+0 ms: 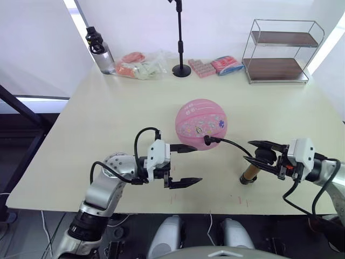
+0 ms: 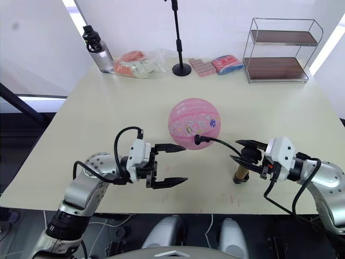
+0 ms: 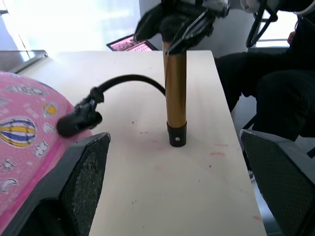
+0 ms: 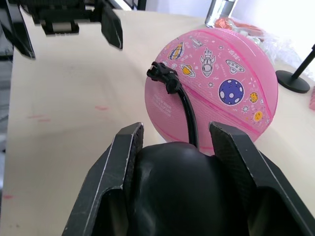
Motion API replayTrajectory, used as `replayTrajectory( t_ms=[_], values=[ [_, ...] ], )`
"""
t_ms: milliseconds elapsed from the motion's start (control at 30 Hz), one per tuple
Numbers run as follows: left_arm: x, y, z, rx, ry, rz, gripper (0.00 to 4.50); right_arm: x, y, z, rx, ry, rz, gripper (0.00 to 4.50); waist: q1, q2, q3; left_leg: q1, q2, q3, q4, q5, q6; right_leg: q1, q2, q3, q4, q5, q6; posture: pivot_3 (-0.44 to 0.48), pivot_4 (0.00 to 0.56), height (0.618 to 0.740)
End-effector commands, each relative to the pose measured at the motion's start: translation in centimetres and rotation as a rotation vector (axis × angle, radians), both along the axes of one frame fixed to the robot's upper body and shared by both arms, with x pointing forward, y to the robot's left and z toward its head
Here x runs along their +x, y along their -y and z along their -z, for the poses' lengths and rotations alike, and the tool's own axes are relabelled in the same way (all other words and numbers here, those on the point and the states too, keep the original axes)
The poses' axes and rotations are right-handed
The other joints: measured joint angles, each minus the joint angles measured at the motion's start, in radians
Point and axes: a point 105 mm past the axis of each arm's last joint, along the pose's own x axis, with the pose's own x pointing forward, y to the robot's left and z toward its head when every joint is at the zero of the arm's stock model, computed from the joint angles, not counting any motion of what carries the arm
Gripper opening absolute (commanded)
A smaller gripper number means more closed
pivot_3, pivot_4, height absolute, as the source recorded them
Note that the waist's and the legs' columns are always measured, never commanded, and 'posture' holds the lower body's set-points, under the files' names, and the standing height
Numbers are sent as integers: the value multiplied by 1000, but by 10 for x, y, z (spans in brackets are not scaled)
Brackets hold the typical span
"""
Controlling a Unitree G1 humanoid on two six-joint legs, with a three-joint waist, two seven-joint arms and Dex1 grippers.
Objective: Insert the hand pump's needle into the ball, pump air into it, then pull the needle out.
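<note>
The pink ball (image 1: 201,121) rests at the table's middle. The hand pump's black hose (image 1: 233,143) ends in a black fitting (image 1: 207,141) pressed against the ball's near side; the needle is hidden. Its bronze-gold barrel (image 1: 249,172) stands upright on the table, right of the ball. My right gripper (image 1: 248,151) is shut on the pump's black handle (image 4: 172,191) at the top of the barrel. My left gripper (image 1: 198,163) is open just in front of the ball, apart from it, with one finger (image 1: 183,148) near the ball's lower left.
Along the far edge stand a grey bottle (image 1: 99,49), a clear bag of packets (image 1: 141,65), a black microphone stand (image 1: 180,38), pink packets (image 1: 218,66) and a wire shelf (image 1: 280,51). The table's front edge (image 1: 178,208) runs just below both grippers.
</note>
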Motion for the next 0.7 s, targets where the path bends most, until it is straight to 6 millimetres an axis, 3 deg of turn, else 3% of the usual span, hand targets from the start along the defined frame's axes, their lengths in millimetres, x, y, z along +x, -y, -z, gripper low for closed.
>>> replayTrajectory(
  t_ms=[33, 467, 700],
  values=[
    [-6, -2, -15, -27, 40, 18, 4500, 11, 21, 4, -134, 51, 116, 1633, 0, 0, 3, 0, 0, 0, 0, 0, 0, 0, 0, 0, 0, 0, 0, 0, 150, 740],
    [-9, 1, -10, -11, 20, 59, 4500, 23, 34, -18, -381, 312, 135, 1633, 3, 5, 17, -1, -2, 0, 1, 5, -6, -1, 7, -5, 1, 0, 0, 0, 150, 740],
    [-5, 3, -14, -34, 29, 51, 4500, 37, 44, -12, -505, 452, 160, 1633, 0, 7, 26, -2, -2, 1, 1, 5, -7, -1, 10, -4, 1, 0, 1, 0, 150, 740]
  ],
)
